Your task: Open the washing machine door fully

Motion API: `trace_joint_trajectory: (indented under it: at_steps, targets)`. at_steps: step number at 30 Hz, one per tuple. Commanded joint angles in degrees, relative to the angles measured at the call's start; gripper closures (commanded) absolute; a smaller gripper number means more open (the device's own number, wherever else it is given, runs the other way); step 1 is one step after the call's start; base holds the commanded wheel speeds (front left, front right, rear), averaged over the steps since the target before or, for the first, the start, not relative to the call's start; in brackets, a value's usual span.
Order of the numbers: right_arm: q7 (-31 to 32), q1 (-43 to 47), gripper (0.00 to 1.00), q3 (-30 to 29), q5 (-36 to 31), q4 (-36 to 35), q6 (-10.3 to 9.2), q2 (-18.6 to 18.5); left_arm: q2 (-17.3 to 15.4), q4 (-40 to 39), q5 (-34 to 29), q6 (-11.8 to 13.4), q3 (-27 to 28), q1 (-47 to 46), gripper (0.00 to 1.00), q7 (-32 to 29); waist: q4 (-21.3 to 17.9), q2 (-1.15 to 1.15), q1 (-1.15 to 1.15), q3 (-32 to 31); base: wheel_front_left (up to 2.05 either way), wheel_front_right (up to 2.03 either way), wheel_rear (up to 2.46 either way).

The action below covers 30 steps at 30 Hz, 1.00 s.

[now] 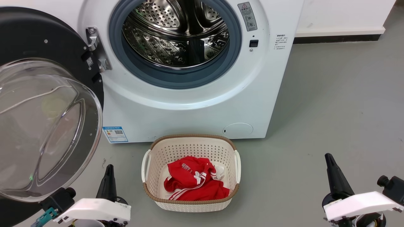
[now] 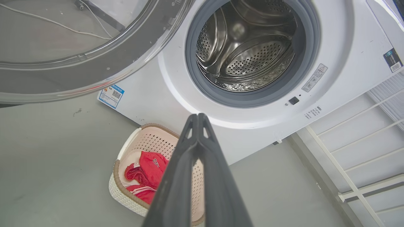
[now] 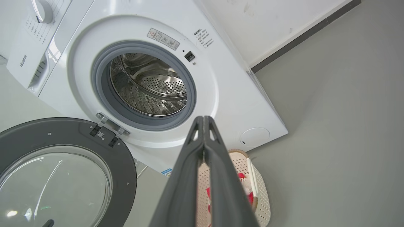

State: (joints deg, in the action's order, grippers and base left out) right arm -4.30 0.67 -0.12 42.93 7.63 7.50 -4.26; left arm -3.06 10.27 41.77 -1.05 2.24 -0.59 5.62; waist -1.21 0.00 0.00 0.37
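Smooth grey floor lies evenly lit, marked by a few small dark scuffs. Behind it rises a white wall with a dark skirting strip along its foot. A white barred rack stands to one side

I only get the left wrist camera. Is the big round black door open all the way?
Observer: It looks wide open: the glossy black round washing machine door hangs on its metal hinge, well clear of the perforated steel drum.
Operator: Where's my other hand?
Observer: The right hand hangs low at the head view's right, shut, holding nothing.
Operator: What's up top?
Observer: A round white knob on the panel of the big white washing machine.
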Motion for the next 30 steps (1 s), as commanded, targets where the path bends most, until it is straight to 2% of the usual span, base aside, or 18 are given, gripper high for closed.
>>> trace_joint_trajectory:
  at_steps: [1, 30]
  targets:
    - [0.3, -1.9, 1.00, -0.2, 2.7, -0.3, 0.00, -0.5, -0.1, -0.4, 2.4, -0.6, 0.4, -1.8, 1.00, -0.6, 0.0, 0.00, 0.00, 0.0, 0.00, 0.00, 0.00]
    - [3.7, -4.0, 1.00, -1.6, 23.1, 2.4, 0.00, -0.7, 0.0, 1.3, 22.4, -3.1, 2.1, -3.6, 1.00, -5.5, 0.4, 0.00, 0.00, -0.1, 0.00, 0.00, 0.00]
